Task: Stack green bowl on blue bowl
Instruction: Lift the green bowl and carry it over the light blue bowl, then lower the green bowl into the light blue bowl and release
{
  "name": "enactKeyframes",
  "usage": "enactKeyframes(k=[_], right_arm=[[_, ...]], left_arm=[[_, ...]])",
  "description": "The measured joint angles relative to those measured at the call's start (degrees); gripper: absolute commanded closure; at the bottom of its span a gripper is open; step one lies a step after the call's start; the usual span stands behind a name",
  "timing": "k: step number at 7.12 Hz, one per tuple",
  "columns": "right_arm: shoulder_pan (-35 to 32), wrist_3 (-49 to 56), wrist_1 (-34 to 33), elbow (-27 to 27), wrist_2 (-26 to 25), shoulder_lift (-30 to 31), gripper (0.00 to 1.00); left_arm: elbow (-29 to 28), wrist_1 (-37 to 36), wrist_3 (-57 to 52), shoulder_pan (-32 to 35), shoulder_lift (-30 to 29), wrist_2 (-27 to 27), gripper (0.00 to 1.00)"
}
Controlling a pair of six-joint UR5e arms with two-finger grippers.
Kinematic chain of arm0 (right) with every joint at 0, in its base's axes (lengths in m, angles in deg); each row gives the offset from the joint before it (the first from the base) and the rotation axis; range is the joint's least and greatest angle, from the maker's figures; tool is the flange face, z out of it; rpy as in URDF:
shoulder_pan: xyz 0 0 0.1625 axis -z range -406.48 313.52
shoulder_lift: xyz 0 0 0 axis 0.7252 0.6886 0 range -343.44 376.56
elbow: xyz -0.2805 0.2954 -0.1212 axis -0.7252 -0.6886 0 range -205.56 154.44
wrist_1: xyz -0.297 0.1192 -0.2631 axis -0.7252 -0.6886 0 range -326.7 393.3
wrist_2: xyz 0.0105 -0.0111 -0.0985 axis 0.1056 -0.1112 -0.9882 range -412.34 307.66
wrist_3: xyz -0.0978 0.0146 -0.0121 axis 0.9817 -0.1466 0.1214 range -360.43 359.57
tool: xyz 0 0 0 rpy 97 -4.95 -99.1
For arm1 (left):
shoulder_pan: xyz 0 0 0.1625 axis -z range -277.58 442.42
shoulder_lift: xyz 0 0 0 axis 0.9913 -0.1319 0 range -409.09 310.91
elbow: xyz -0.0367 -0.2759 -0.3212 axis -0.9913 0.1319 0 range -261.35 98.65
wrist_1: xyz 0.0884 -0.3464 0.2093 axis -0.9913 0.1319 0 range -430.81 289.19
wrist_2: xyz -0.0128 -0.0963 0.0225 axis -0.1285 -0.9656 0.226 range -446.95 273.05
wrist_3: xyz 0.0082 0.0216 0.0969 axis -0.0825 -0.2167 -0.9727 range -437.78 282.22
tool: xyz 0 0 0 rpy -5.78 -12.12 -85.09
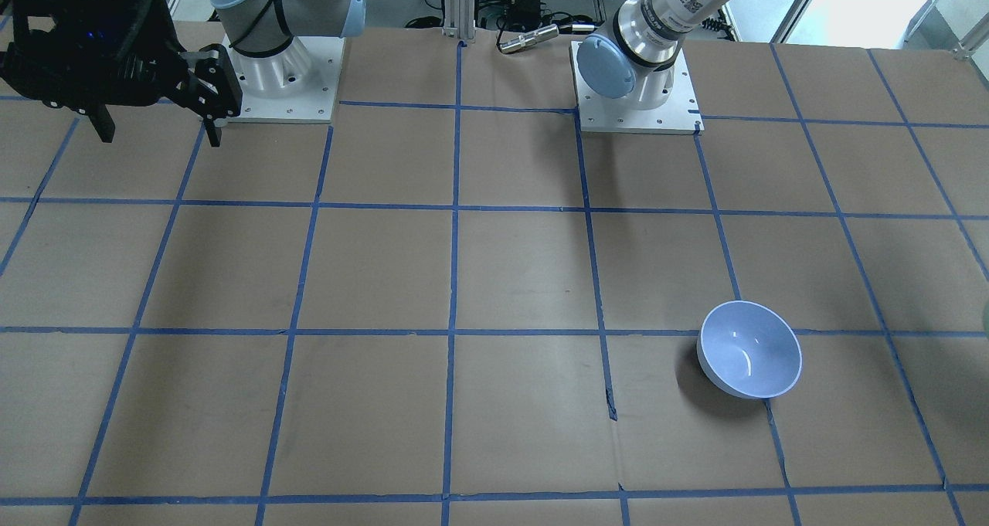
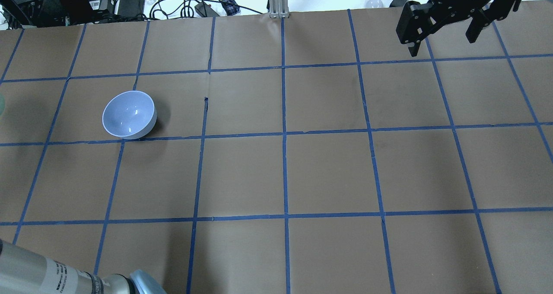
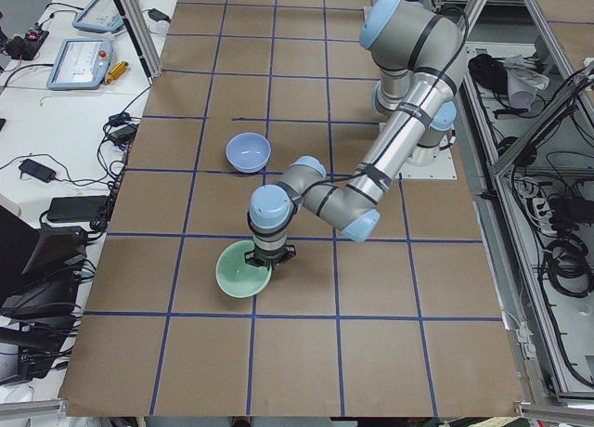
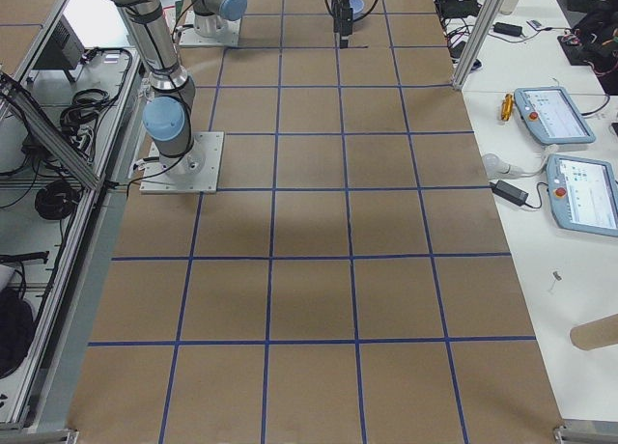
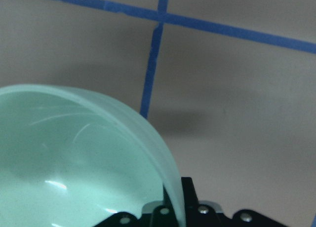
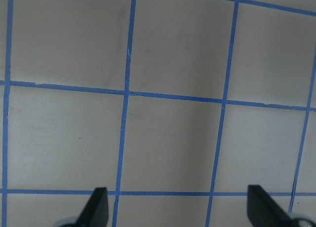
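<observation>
The green bowl (image 3: 241, 273) is pale mint and hangs tilted from my left gripper (image 3: 270, 256), a little above the table near the robot's left end. In the left wrist view the bowl (image 5: 74, 177) fills the lower left. Its rim runs down between the jaws of the left gripper (image 5: 173, 213), which is shut on it. Only a sliver of the bowl shows at the overhead view's left edge. The blue bowl (image 2: 128, 115) stands upright and empty on the table (image 1: 494, 279), a grid square away (image 3: 248, 151). My right gripper (image 2: 443, 41) is open and empty, far off near its base (image 1: 158, 130).
The table is brown paper with a grid of blue tape lines (image 2: 284, 134). Cables and boxes (image 2: 86, 0) lie beyond its far edge. Tablets (image 4: 555, 116) sit on a side bench. The left arm's elbow (image 3: 357, 218) hangs over the table.
</observation>
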Motion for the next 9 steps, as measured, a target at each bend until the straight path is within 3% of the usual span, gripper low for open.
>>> enactKeyframes(k=[5,9], right_arm=[[0.0,0.0,0.0,0.0,0.0,0.0,0.00],[0.0,0.0,0.0,0.0,0.0,0.0,0.00]], left_arm=[[1.8,4.3,27.5,18.3,6.6,3.0,1.00],[8.7,4.6,48.9,27.4,8.8,2.8,1.00]])
